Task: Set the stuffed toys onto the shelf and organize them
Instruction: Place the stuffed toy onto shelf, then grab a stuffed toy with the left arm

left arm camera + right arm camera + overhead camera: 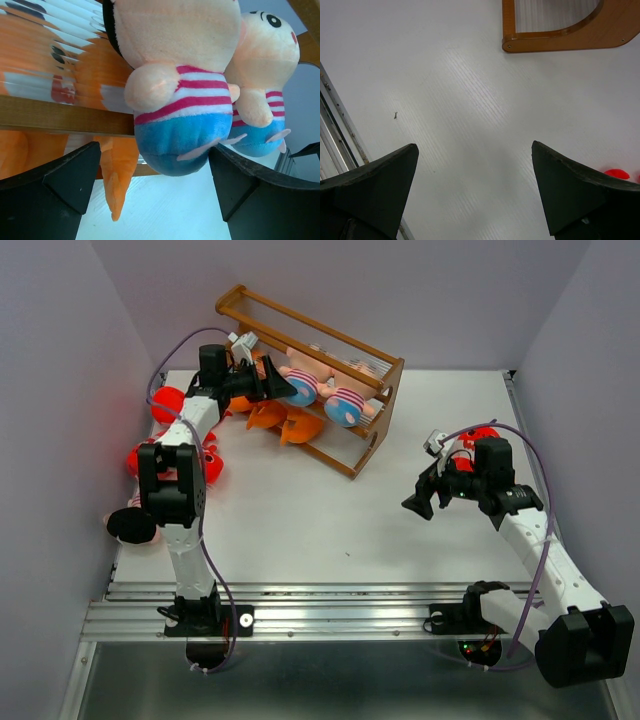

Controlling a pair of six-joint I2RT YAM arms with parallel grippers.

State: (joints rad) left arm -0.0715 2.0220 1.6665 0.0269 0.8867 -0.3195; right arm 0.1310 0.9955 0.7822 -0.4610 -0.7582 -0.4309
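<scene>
The brown wooden shelf stands at the back of the table. Two dolls in striped shirts lie on it, with orange toys below them. My left gripper is open at the shelf's left end. In the left wrist view its fingers flank the blue bottom of the nearer doll, beside a second doll, an orange toy and a shelf rail. My right gripper is open and empty over bare table.
Red toys and a black-haired doll lie along the left wall by the left arm. Another red toy lies behind the right arm and shows in the right wrist view. The shelf's side panel is ahead of the right gripper.
</scene>
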